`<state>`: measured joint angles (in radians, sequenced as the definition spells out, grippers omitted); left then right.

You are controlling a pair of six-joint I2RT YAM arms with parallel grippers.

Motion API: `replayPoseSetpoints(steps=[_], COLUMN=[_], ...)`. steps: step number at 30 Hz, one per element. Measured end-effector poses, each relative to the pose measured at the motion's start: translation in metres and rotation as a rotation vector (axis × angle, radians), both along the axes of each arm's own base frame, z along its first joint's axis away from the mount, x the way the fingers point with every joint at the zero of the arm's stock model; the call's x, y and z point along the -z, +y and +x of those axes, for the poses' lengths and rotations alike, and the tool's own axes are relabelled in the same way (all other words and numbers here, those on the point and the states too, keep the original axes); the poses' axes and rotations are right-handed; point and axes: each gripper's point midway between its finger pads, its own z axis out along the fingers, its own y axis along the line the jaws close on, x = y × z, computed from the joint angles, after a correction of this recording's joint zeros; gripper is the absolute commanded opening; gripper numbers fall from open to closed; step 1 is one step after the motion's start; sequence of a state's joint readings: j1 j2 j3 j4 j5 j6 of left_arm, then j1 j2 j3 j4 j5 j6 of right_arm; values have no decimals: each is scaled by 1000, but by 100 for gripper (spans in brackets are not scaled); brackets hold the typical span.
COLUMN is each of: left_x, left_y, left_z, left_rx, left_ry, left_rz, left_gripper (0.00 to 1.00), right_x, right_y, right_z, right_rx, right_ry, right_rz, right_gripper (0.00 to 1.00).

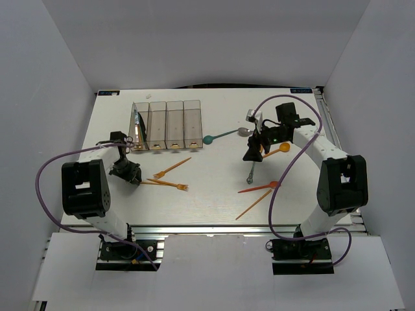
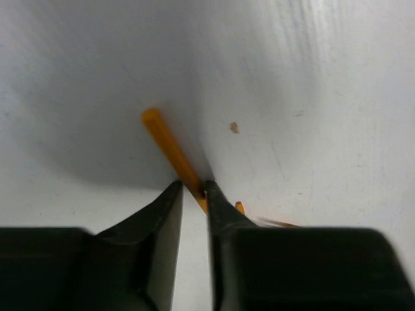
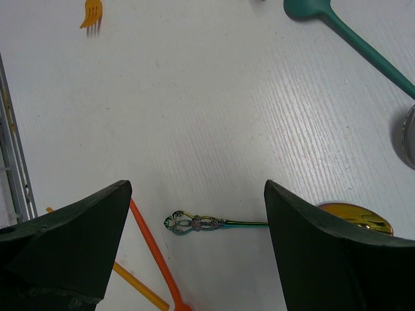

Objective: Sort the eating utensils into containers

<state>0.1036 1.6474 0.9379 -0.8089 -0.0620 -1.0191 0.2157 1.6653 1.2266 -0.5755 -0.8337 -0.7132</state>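
Left gripper [image 2: 192, 189] is right down on the desk [image 2: 311, 97], jaws set narrow on either side of an orange chopstick. The chopstick runs between the tips and looks to touch one side, but whether it's truly pinched, I cannot tell. That chopstick lies at the front left of the desk, near the containers [image 1: 166, 123] but apart from them; they stand in a row toward the back.

Across the way, the right gripper [image 3: 196, 188] is spread wide with nothing in it. It hangs above an ornate metal spoon handle [image 3: 201, 223], and a teal spoon [image 3: 350, 32] lies further off.

Now, this chopstick: thin plastic, so I'd call it very light, stiff enough not to droop, and slick. It lies flat on the desk, so there's little edge to bite on. The hold here is partway along the stick, with the butt end poking out ahead. To my eye that's a fair spot. A pinch closer to the middle would stop it pivoting when it's tipped upright for one of those narrow bins
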Motion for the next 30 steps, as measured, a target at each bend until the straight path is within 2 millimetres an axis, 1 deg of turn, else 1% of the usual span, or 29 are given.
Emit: replayPoseSetpoints(steps=[2,3,5,6,12,15,17,19,23,27,29,30], left_x=[0,0,-1,-1,-3,-6,-14,-31,-79,-124,-142,-151], left_y=[-1,-1,-2,-2,-1,1,2,4,5,-6,-14,-19], left_z=[3,4,6,5,3,-7,-11,-8,10,45,70,86], left_rx=[5,6,14,19,47,88,123,176,297,440,534,588], left_ry=[-11,-16,-24,-26,-53,-49,-66,-130,-312,-516,-612,-657], left_rz=[-5,-6,-10,-11,-3,17,26,44,87,83,65,56], left_gripper=[21,10,2,0,0,0,0,0,0,0,0,0], right_x=[-1,-1,-2,-2,-1,-1,-2,-2,-2,-3,-4,-4], right_y=[0,0,0,0,0,0,0,0,0,1,2,2], right_z=[0,0,0,-1,-3,-4,-4,-4,-4,-5,-5,-5], right_rx=[0,0,0,-1,-2,-3,-3,-3,-3,-6,-9,-11], right_ry=[-3,-5,-8,-7,-2,-3,-3,-2,-1,2,3,3], right_rz=[1,1,3,4,5,6,6,7,9,16,22,25], right_gripper=[89,89,89,89,89,89,89,89,90,89,90,89])
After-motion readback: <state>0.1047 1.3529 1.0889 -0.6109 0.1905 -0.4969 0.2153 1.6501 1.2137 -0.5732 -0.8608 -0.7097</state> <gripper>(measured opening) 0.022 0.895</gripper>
